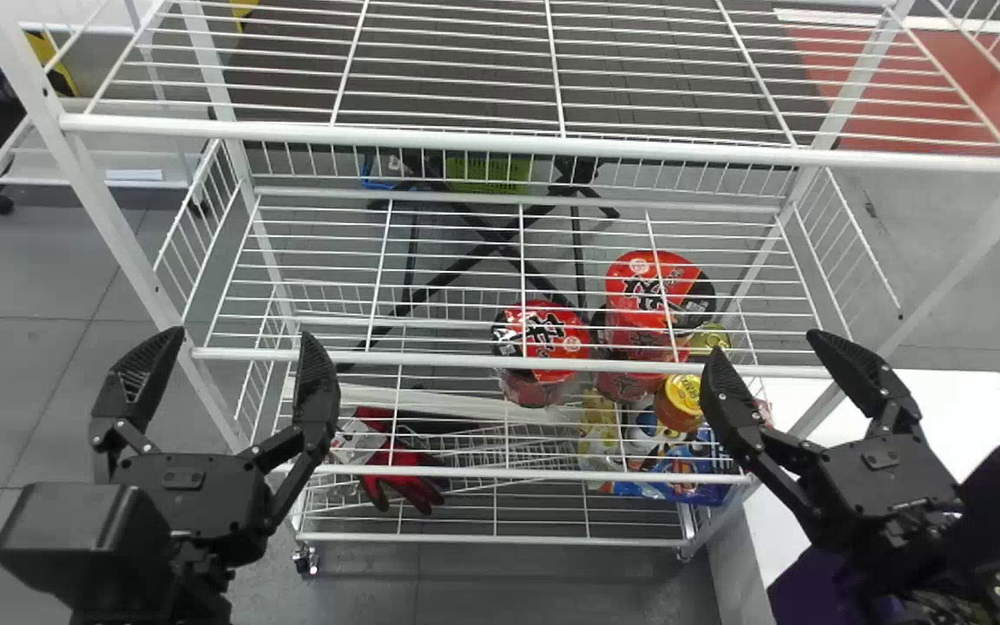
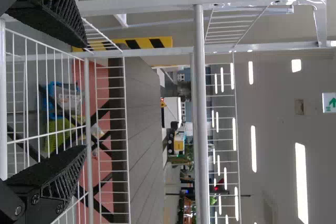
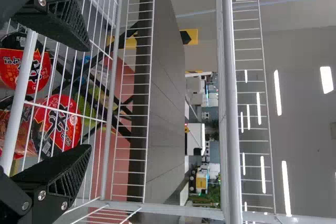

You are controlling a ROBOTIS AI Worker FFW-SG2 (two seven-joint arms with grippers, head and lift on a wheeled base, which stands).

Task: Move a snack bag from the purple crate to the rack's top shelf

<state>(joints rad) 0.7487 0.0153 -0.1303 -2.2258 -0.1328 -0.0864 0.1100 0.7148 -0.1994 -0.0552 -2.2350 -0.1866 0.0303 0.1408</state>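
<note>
Snack bag: position not determined; I cannot tell where it lies. The purple crate (image 1: 812,590) sits between four and five o'clock in the head view, partly behind my right arm.

Left gripper (image 1: 244,337): at eight o'clock, in front of the white rack (image 1: 122,234). In the wrist view the fingers of my left gripper (image 2: 85,97) stand wide apart, grasping nothing.

Right gripper (image 1: 765,343): between three and four o'clock, also before the rack. Its wrist view agrees: my right gripper (image 3: 90,97) is spread wide, nothing held.

Rack: upper shelf (image 1: 543,141) at twelve o'clock. Red tubs (image 1: 652,278) lie under the middle shelf's wires, toward three o'clock. Lower down, red glove (image 1: 404,477) at seven, blue packet (image 1: 695,477) between four and five. White table (image 1: 986,399) at three.
</note>
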